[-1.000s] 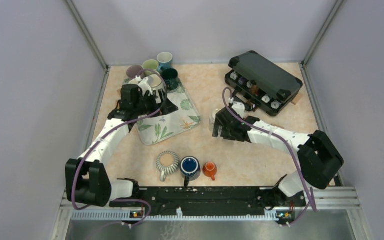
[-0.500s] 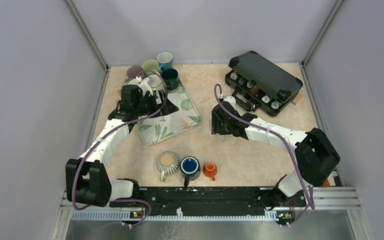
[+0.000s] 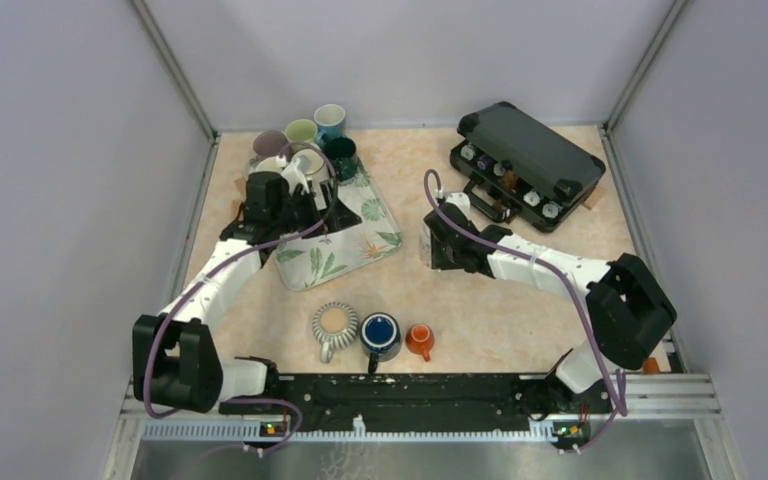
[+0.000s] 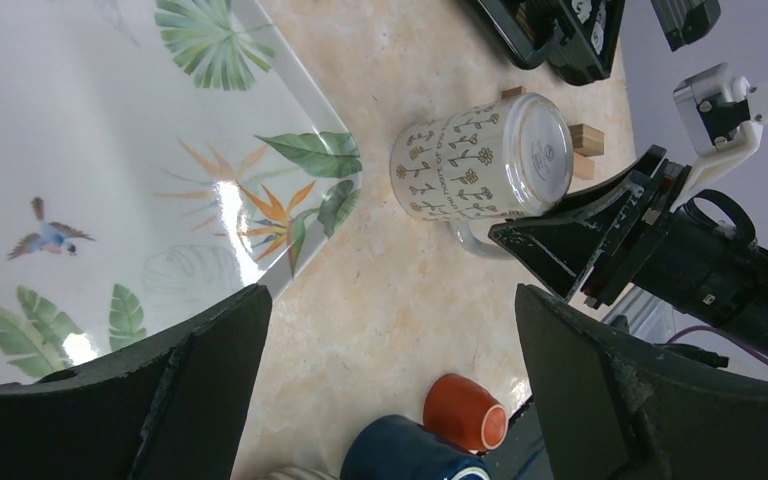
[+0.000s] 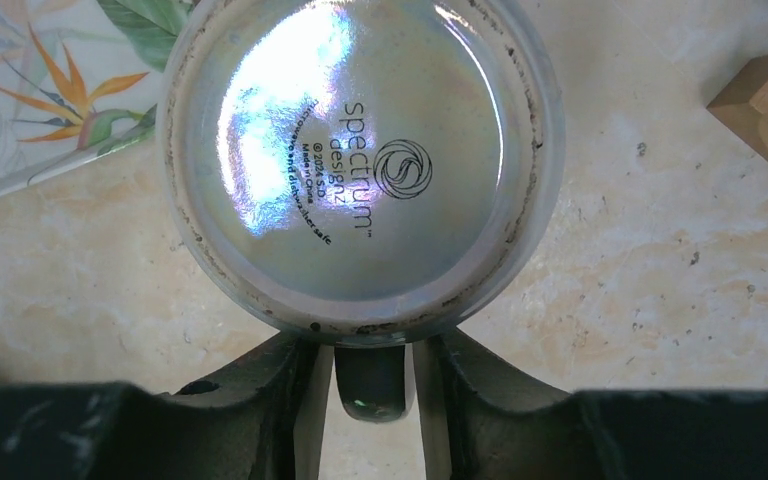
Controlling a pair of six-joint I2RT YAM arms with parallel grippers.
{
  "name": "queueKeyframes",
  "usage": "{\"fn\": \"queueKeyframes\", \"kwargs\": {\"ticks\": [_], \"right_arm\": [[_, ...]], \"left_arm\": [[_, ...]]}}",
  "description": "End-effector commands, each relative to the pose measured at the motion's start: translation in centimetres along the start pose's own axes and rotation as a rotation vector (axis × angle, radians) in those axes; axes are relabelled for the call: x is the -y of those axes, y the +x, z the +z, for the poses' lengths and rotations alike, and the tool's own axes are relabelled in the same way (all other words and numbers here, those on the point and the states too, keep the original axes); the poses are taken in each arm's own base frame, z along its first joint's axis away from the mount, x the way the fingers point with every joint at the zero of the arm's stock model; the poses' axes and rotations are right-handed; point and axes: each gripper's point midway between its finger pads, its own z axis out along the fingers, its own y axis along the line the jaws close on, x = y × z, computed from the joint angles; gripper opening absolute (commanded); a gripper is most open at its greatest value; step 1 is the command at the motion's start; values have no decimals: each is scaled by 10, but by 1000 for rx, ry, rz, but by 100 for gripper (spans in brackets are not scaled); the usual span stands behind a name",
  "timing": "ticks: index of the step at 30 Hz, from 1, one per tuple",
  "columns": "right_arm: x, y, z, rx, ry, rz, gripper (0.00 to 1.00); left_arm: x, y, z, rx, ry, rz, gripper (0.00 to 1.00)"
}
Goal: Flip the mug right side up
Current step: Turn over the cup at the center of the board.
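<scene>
Cream with little flowers, the mug (image 4: pixel 480 155) is standing upside down on the table (image 5: pixel 660 250), just right of the leafy tray (image 4: pixel 110 150). Its handle (image 5: pixel 373 390) is sticking out between the two fingers of the right claw (image 5: pixel 373 350), which are pinching it from both sides. The left claw (image 4: pixel 390 295) is hanging wide open over the tray, well left of the mug.

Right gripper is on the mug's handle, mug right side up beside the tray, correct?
No, the mug is upside down, base up; the right wrist view shows it. The right gripper is on its handle, beside the tray.
</scene>
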Motion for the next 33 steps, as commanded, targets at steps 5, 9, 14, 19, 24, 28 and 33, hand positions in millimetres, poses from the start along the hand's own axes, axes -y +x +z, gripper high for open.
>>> {"fn": "queueKeyframes", "kwargs": {"ticks": [5, 9, 14, 19, 24, 28, 33], "right_arm": [[1, -21, -6, 60, 33, -8, 20], [-2, -27, -12, 73, 12, -1, 0], [-15, -46, -27, 124, -64, 25, 0], [-30, -72, -43, 180, -171, 97, 0], [-42, -94, -56, 232, -289, 183, 0], [-48, -113, -67, 278, -377, 261, 0], [-55, -145, -89, 375, -532, 387, 0]], "left_arm": [[17, 10, 14, -7, 54, -11, 99], [25, 17, 18, -13, 94, -49, 98], [36, 22, 21, -7, 155, -101, 98], [43, 19, 20, 16, 192, -142, 98], [49, 16, 19, 34, 224, -165, 98], [53, 14, 19, 32, 249, -189, 98], [61, 11, 18, 35, 295, -208, 98]]}}
